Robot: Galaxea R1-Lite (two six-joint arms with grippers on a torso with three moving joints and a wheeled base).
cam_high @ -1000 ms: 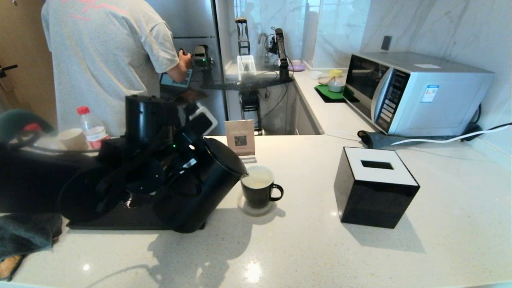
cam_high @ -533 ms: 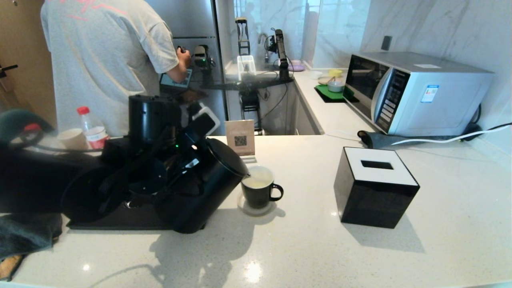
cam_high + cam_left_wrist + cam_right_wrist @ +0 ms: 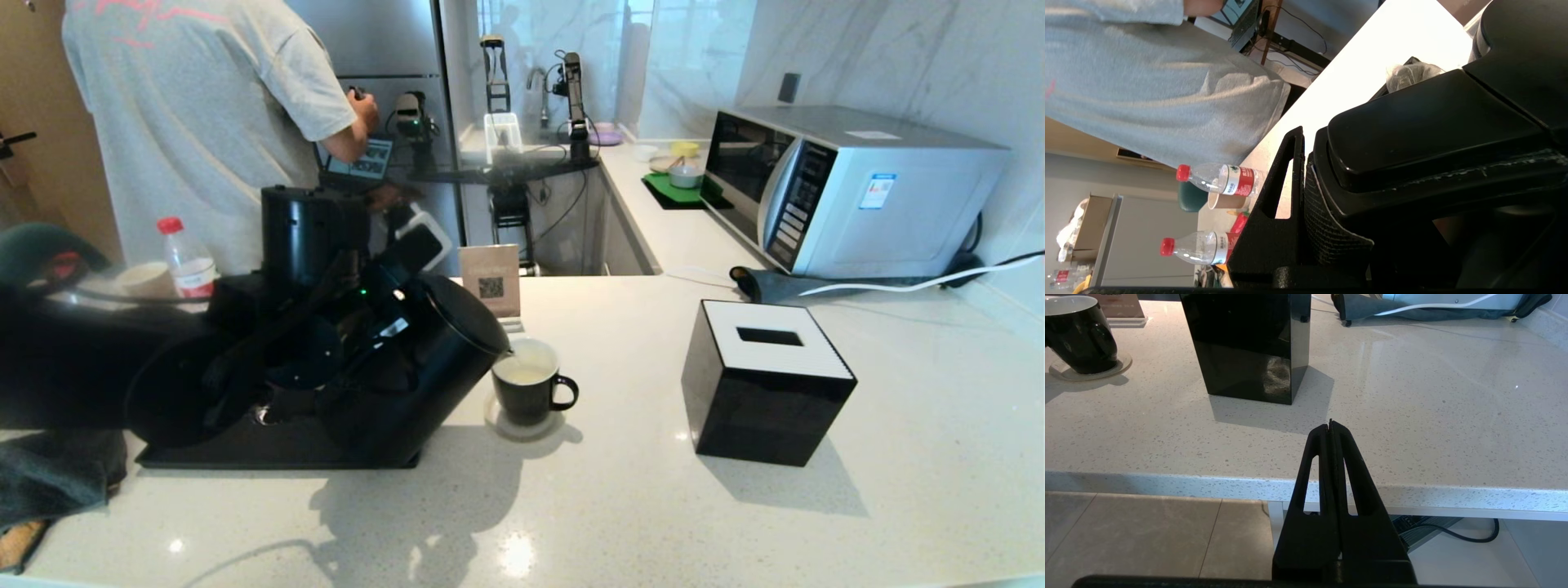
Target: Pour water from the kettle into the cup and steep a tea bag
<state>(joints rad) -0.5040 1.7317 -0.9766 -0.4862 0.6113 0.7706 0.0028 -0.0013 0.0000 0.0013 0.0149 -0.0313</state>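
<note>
The black kettle [image 3: 416, 384] is tipped toward the cup, its spout over the rim. My left gripper [image 3: 384, 331] is shut on its loop handle; in the left wrist view the gripper [image 3: 1323, 139] has one finger [image 3: 1286, 179] pressed against the handle [image 3: 1412, 134], and the other finger is hidden. The black cup [image 3: 526, 396] stands on a round coaster and holds pale water [image 3: 522, 374]. A small translucent pouch, the tea bag [image 3: 1406, 73], lies by the black tray. My right gripper [image 3: 1331, 424] is shut and empty, in front of the counter's front edge.
A black tissue box [image 3: 767, 384] stands right of the cup, with a microwave [image 3: 849, 188] behind it. A QR sign [image 3: 490, 282] is behind the cup. The black tray [image 3: 245, 449] lies under my left arm. Red-capped bottles [image 3: 184, 257], a paper cup [image 3: 147, 282] and a person [image 3: 204, 122] are far left.
The kettle's base has lifted slightly and it leans a little more toward the cup. The person behind has shifted left.
</note>
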